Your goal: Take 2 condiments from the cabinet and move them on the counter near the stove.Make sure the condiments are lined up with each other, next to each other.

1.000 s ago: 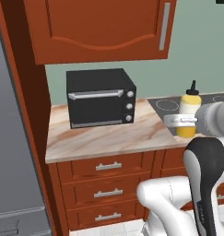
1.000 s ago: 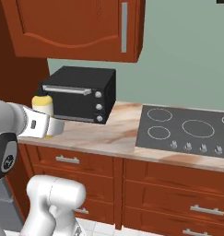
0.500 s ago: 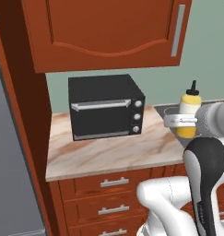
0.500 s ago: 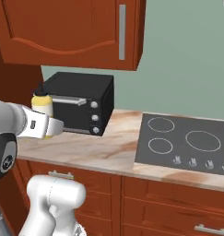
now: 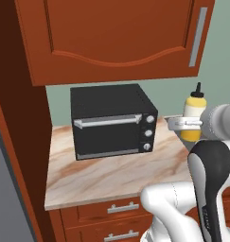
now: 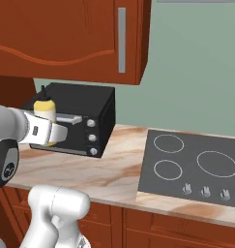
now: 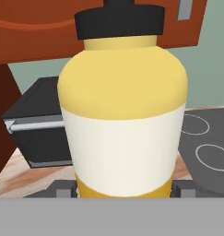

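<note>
The two-finger gripper [image 7: 125, 189] is clamped on the upright yellow squeeze bottle with black pointed nozzle [image 5: 194, 115], above the beige-pink marble counter [image 5: 111, 175]; the black boxy toaster oven [image 5: 111, 121] stands on that counter, beside the bottle.

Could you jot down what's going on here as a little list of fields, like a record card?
Held item: yellow squeeze bottle, upright, black nozzle on top
Gripper: closed around the bottle, carried above the counter
Cabinet: door shut, silver handle
Toaster oven: on the counter, left of the stove
Stove: nothing on it
Second condiment: not seen
</note>
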Controlling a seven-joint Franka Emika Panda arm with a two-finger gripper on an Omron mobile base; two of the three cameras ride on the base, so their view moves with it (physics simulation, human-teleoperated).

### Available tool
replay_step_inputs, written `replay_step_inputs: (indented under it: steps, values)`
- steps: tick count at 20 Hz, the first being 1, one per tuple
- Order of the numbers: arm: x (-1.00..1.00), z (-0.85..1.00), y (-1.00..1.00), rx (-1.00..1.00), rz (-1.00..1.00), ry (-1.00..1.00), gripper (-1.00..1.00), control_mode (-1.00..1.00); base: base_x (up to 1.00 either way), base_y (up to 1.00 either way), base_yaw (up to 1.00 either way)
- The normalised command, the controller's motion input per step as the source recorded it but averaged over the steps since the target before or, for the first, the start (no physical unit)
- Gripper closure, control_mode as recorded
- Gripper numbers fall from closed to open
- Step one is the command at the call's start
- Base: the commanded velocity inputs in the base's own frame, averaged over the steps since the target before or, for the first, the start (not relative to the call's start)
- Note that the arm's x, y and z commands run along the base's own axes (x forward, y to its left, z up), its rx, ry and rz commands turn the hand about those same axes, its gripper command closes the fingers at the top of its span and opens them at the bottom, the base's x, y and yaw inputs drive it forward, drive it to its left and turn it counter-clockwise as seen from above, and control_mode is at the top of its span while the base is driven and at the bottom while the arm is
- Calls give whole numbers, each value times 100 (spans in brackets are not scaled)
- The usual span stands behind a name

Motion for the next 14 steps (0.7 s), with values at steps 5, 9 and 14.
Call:
replay_step_inputs:
  steps: [5,9,14]
  values:
    - [0,0,0,0,0,0,100,100,21,0,0]
    - [0,0,0,0,0,0,100,100,0,0,0]
    - [0,-3,-9,0,2,0,100,-100,2,-1,0]
